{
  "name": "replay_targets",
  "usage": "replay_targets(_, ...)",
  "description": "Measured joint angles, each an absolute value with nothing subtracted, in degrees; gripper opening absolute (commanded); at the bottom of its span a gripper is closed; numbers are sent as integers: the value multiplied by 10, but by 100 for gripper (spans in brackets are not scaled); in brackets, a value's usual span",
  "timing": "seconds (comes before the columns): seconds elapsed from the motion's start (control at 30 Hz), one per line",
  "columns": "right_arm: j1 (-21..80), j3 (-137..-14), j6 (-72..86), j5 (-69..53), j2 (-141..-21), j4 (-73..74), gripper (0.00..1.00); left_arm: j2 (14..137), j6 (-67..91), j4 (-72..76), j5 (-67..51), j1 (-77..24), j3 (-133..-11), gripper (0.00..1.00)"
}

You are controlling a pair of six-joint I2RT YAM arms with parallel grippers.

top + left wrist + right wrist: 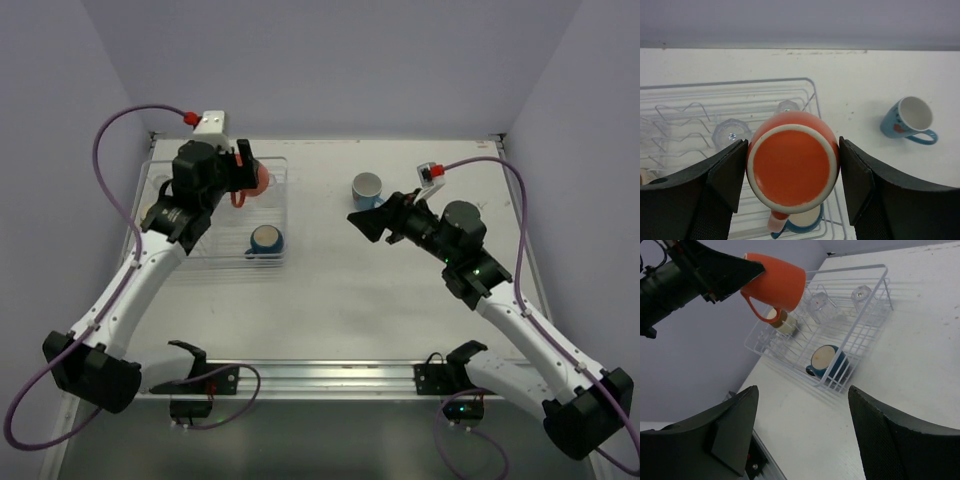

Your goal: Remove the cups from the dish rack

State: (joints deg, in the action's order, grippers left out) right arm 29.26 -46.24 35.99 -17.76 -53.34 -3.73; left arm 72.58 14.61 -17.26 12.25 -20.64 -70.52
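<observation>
My left gripper point(248, 170) is shut on the orange mug point(792, 167) and holds it on its side, base toward the wrist camera, above the dish rack point(286, 215). The mug also shows in the right wrist view point(777, 287). A dark-blue mug point(266, 240) lies in the rack's near right corner. Three clear cups point(730, 134) point(786, 106) and a tan cup point(782, 322) stand in the rack. A light-blue mug point(367, 188) stands on the table right of the rack. My right gripper point(365, 222) is open and empty over the table's middle, pointing toward the rack.
The white table point(340, 300) ends at a metal rail point(320, 372) along the near edge. Purple walls close in the back and both sides. The rack point(860, 327) sits near the table's left edge.
</observation>
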Motion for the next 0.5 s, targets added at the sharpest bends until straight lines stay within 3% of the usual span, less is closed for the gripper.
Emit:
replay_targets(0.27, 329, -462, 439, -207, -574, -144, 77, 579, 217, -133, 22, -206, -645, 37)
replay_targets(0.5, 360, -449, 521, -245, -632, -295, 80, 549, 301, -64, -101, -206, -591, 36)
